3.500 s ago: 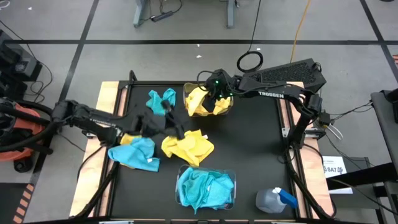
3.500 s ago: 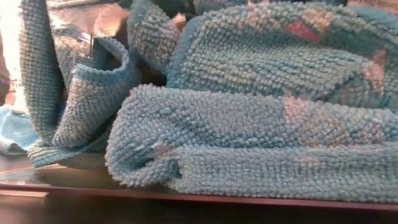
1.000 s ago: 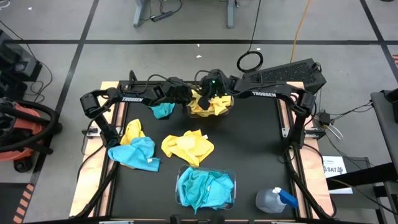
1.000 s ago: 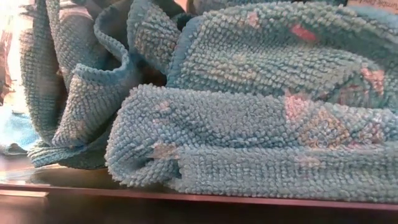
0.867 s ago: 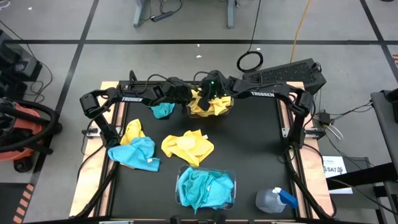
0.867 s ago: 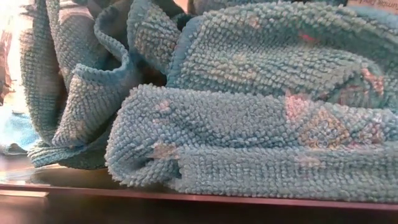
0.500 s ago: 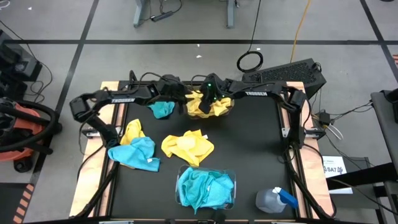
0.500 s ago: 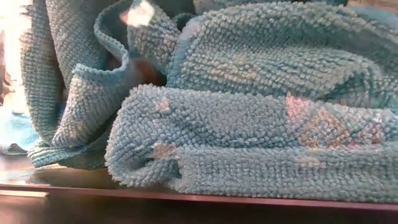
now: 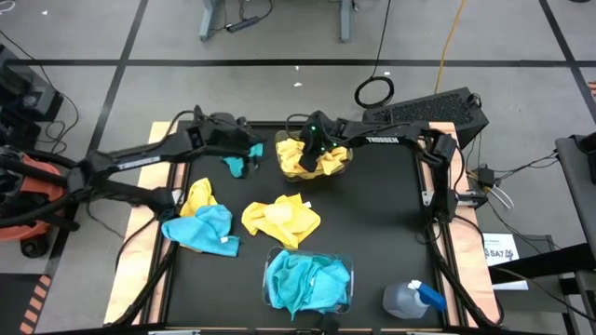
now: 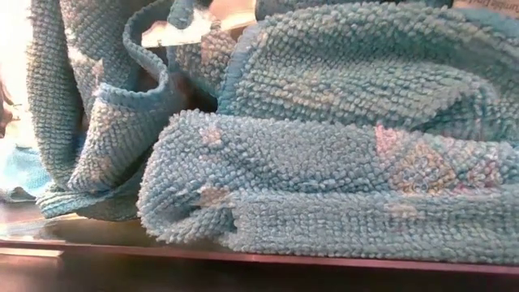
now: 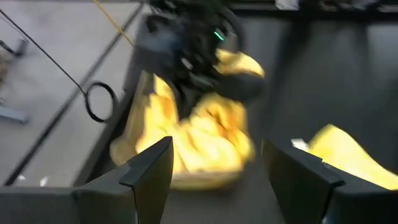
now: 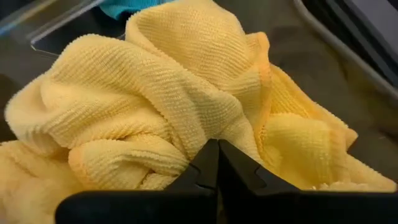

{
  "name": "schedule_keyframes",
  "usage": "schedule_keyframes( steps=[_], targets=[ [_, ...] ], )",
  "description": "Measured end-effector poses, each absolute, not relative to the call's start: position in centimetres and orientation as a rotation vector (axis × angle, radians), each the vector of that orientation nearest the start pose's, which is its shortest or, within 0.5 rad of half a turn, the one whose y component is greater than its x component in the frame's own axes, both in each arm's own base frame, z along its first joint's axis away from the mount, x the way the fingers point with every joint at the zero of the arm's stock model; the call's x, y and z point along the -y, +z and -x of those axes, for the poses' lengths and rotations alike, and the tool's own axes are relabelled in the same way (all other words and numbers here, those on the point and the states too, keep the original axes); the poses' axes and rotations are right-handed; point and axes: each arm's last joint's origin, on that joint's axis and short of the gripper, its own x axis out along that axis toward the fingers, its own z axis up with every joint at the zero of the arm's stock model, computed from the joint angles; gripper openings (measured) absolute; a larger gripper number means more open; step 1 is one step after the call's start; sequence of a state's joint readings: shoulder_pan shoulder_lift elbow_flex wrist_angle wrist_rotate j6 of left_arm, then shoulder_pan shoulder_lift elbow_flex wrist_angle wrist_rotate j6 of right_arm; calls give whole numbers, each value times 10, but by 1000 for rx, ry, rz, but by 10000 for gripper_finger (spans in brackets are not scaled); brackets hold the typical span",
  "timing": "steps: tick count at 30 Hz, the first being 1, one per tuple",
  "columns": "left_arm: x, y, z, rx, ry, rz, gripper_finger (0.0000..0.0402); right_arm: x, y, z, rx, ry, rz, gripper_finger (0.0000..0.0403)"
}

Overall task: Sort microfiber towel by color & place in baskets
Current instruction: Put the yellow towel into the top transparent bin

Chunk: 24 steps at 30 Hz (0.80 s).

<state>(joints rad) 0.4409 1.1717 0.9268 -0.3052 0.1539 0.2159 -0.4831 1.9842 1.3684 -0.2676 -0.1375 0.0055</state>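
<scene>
The far basket (image 9: 313, 160), a clear tub, holds yellow towels (image 12: 155, 106). My right gripper (image 9: 317, 149) is shut above them, its tips (image 12: 214, 152) down at the pile. My left gripper (image 9: 245, 146) is open and empty, just left of that basket and over a loose turquoise towel (image 9: 232, 165); its wrist view shows the yellow basket (image 11: 186, 143) ahead between its fingers. The near basket (image 9: 308, 281) is full of turquoise towels, which fill the low view (image 10: 324, 203). A yellow towel (image 9: 280, 219) lies mid-table. A yellow one (image 9: 197, 195) and a turquoise one (image 9: 205, 230) lie left. My right gripper's shut fingertips (image 12: 205, 168) point down from above at the top folds of the yellow towels (image 12: 186, 134) in the far basket. No cloth shows between the fingers. Whether the tips touch the pile, I cannot tell.
A clear spray bottle with a blue trigger (image 9: 412, 300) stands at the near right corner. The right arm (image 11: 193, 43) shows close ahead in the left wrist view. Wooden rails (image 9: 147, 167) edge the black table. Bare mat lies right of the middle (image 9: 382, 223).
My left gripper has drawn back from the far basket toward the table's left, and its arm has swung out over the left edge. The right gripper has stayed over the yellow towels.
</scene>
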Motion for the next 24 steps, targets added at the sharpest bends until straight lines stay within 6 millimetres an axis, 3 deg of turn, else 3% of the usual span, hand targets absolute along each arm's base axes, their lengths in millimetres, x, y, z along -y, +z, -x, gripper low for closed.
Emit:
schedule_keyframes(
  steps=[11, 19, 24],
  targets=[
    [-47, 308, -184, -710, 149, 47, 250, 169, 228, -367, -772, -277, -203, 4],
    [-16, 309, -176, -750, 112, 54, 250, 141, 269, -351, -761, -231, -162, 7],
    [0, 308, -177, -748, 109, 24, 250, 120, 307, -336, -670, -207, -118, 50]
  ],
)
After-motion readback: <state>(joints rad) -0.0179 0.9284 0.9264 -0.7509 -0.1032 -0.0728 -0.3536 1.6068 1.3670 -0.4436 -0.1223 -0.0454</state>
